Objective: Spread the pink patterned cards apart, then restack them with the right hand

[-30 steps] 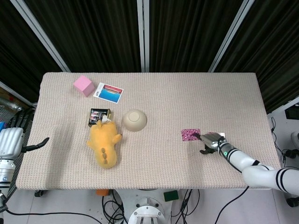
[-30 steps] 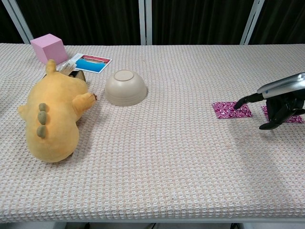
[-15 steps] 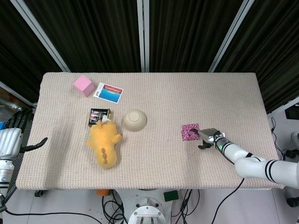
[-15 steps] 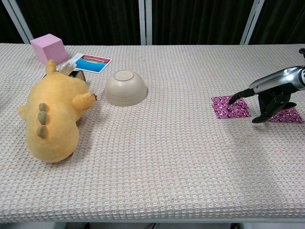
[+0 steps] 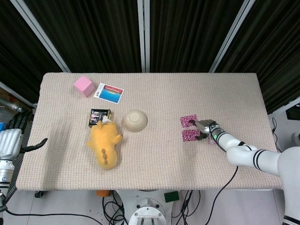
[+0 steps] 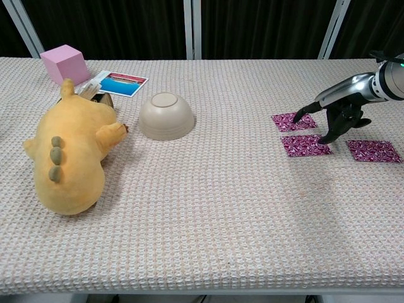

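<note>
The right hand [image 6: 334, 117] reaches in low over the table from 3 o'clock, forearm sloping steeply down, palm down. One extended fingertip [image 6: 297, 118] presses on the far card [image 6: 294, 121]; the other fingers curl toward the cloth beside it. It grasps nothing, only pins that card under the fingertip.

Three pink patterned cards lie flat and apart: the far card at the hand's 10 o'clock, the middle card [image 6: 306, 145] just below it at 7 o'clock, and the near-right card [image 6: 373, 150] off at 4 o'clock, clear of the fingers. In the head view only the first two show plainly [image 5: 189, 120] [image 5: 190, 135], just left of the right hand [image 5: 206, 127].

These cards look thin, light and fairly stiff, lying flush on the woven tablecloth [image 6: 208, 208], so lifting an edge seems hard; the textured cloth probably gives some drag. Sliding each by fingertip pressure on its face is likely the best hold, then pushing one over another to restack.

The left hand [image 5: 13, 140] hangs off the table's edge at 9 o'clock, fingers loose, holding nothing.
</note>
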`<state>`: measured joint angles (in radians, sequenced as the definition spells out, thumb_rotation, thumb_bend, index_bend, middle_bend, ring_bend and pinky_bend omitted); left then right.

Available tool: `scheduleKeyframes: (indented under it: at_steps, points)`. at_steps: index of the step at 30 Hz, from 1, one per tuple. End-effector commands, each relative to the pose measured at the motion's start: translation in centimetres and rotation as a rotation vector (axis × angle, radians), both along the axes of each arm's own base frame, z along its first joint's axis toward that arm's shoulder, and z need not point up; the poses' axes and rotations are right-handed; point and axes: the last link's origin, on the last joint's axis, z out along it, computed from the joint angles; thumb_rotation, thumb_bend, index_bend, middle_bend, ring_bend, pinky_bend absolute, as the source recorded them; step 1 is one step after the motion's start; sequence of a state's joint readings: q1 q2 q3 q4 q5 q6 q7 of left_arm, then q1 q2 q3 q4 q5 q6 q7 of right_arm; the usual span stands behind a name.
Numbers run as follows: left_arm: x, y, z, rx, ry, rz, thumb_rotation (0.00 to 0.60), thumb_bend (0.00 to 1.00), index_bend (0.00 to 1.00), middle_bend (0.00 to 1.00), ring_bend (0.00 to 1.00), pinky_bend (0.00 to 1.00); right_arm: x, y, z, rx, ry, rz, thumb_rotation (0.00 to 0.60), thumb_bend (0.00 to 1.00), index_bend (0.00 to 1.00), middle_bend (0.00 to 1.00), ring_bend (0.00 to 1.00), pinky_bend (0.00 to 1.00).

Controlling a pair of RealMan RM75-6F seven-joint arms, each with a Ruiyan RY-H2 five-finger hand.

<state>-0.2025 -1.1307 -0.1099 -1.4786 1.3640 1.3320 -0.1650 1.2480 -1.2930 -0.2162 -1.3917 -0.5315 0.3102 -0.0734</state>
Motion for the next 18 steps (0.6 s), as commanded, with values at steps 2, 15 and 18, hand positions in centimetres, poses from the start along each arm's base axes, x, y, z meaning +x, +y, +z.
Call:
scheduleKeyframes:
  at_steps: [2, 15, 18]
  points:
    - [-0.1, 0.0, 0.1, 0.0, 0.001, 0.004, 0.273, 0.13, 0.03, 0.04, 0.0, 0.14, 0.3, -0.4, -0.3, 0.003, 0.0, -0.007, 0.6, 1.0, 0.0, 1.0, 0.99, 0.9]
    - [-0.2, 0.1, 0.3, 0.005, 0.003, 0.006, 0.272, 0.13, 0.03, 0.04, 0.0, 0.14, 0.9, 1.7, 4.2, -0.12, -0.059, 0.078, 0.6, 1.0, 0.0, 1.0, 0.99, 0.9]
    - [0.0, 0.0, 0.2, 0.007, 0.001, 0.001, 0.273, 0.13, 0.03, 0.04, 0.0, 0.14, 0.9, 3.0, 6.0, -0.235, -0.105, 0.144, 0.6, 1.0, 0.03, 1.0, 0.94, 0.87]
